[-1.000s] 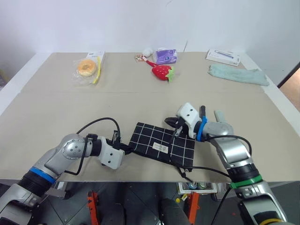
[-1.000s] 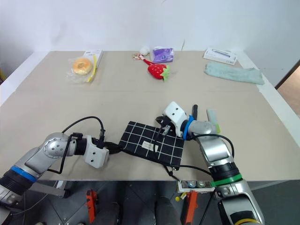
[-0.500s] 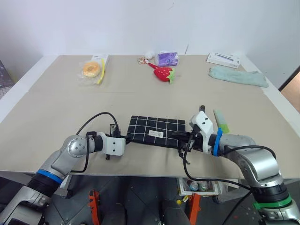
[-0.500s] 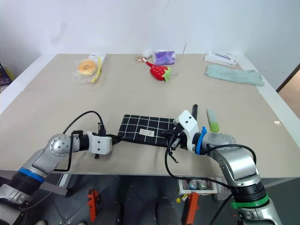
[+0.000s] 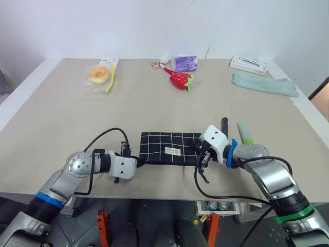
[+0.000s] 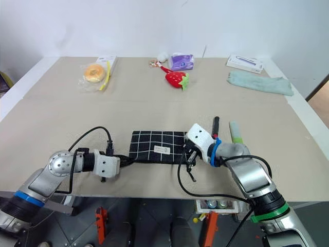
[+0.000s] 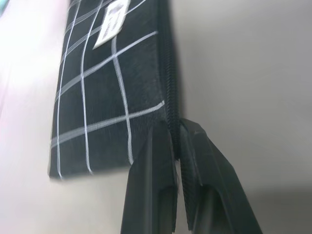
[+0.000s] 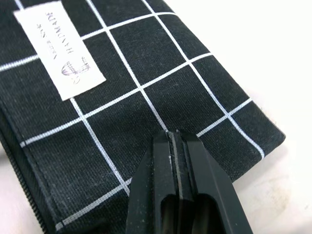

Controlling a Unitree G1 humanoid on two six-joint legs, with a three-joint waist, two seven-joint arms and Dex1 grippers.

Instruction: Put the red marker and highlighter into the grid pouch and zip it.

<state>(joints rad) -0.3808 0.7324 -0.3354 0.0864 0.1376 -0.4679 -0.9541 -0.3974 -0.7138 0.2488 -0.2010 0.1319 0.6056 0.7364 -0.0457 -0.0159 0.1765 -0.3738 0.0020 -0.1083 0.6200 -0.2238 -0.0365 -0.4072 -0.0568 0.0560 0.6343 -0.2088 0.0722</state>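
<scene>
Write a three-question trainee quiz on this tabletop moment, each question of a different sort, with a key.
1. True or false: the red marker and the highlighter are already inside the grid pouch.
2. Multiple choice: what is the left gripper shut on? A) the pouch's zipper edge B) the strawberry plush C) the green towel
3. Short answer: which end of the pouch is the right gripper at, and are its fingers open or shut?

Key
1. False: both lie on the table beyond the right arm, outside the pouch.
2. A.
3. The robot's right end; shut, with its tips over the fabric. Whether they pinch it cannot be told.
</scene>
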